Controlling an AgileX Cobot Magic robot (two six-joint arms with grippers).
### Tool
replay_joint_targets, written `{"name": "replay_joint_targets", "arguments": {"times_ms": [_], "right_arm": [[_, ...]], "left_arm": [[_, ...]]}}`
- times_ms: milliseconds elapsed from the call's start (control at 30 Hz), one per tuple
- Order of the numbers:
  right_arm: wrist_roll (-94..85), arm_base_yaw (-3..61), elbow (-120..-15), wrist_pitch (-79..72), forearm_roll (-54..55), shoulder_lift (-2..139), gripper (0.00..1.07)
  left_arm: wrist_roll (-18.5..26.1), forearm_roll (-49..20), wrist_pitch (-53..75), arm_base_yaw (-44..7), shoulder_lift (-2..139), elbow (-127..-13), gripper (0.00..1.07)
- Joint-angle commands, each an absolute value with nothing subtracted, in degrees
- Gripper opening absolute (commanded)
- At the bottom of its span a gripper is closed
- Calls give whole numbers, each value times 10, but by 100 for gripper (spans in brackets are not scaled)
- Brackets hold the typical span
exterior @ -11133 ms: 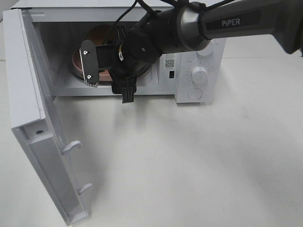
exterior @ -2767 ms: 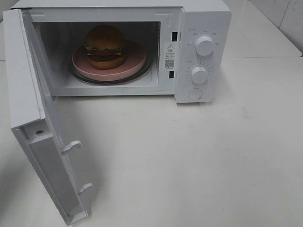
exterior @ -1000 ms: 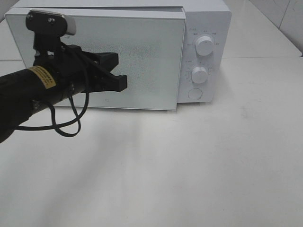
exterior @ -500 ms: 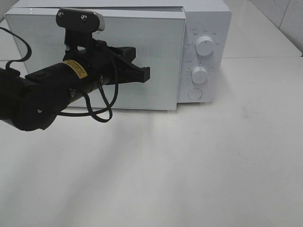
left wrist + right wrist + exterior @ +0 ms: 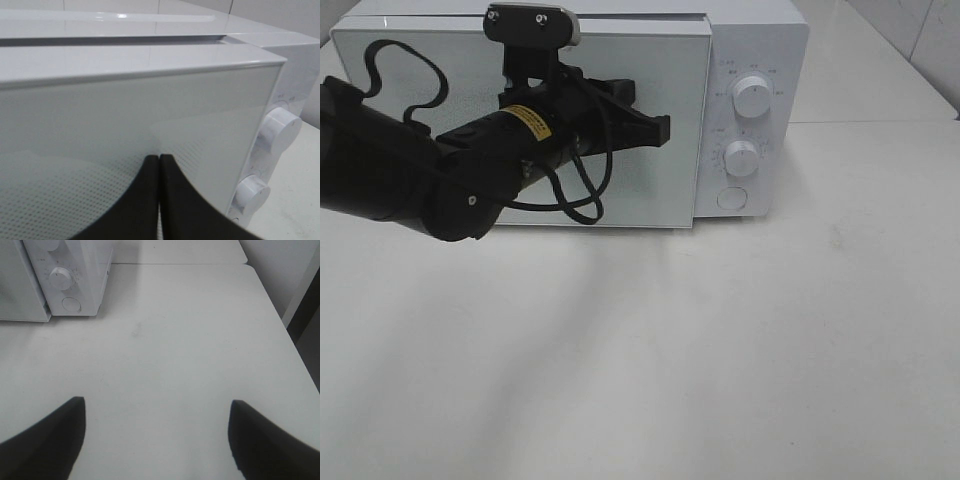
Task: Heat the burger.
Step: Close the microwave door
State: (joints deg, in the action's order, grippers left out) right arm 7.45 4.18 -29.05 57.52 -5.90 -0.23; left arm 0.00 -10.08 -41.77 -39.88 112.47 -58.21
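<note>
- High view: my left gripper is pinched fully shut and holds nothing. It reaches across the frosted glass door of the white box-shaped microwave oven. I judge the fingers are held shut to make one blunt pusher for pressing the door home near its latch side.
- Just beyond my tips, on the control panel, sit the upper dial, the lower dial and the round button. None of them is touched.
- The burger is out of sight. I judge it lies inside the oven, behind the door in front of my tips.
- Left wrist view: my black fingertips press together with the door right ahead of them. I cannot tell whether they touch it. Both dials stand off to one side, past the door's edge.
- Right wrist view: my right gripper hangs wide open and empty over the white table. It is well apart from the oven, I judge to stay clear of the left arm's work.
- Compared with earlier: a few seconds ago the door stood swung wide, the burger sat on a pink plate in the cavity, and no arm was in view. Now the door looks nearly closed. Over the last second my left gripper has slid along the glass toward the dials.
</note>
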Motion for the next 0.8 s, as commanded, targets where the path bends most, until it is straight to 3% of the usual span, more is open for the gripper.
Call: {"name": "replay_joint_targets", "arguments": {"times_ms": [33, 233, 533, 700, 800], "right_arm": [[70, 41, -287, 571, -61, -17, 76], [70, 41, -287, 571, -61, -17, 76], [70, 41, -287, 571, -61, -17, 76], [70, 41, -287, 571, -61, -17, 76], [70, 41, -287, 571, -61, -17, 76]], "left_arm": [[0, -112, -410, -402, 1132, -602, 0], [20, -116, -394, -398, 1153, -639, 0], [64, -175, -366, -397, 1190, -708, 0], [64, -168, -359, -400, 1189, -709, 0], [64, -131, -298, -402, 1175, -709, 0]]}}
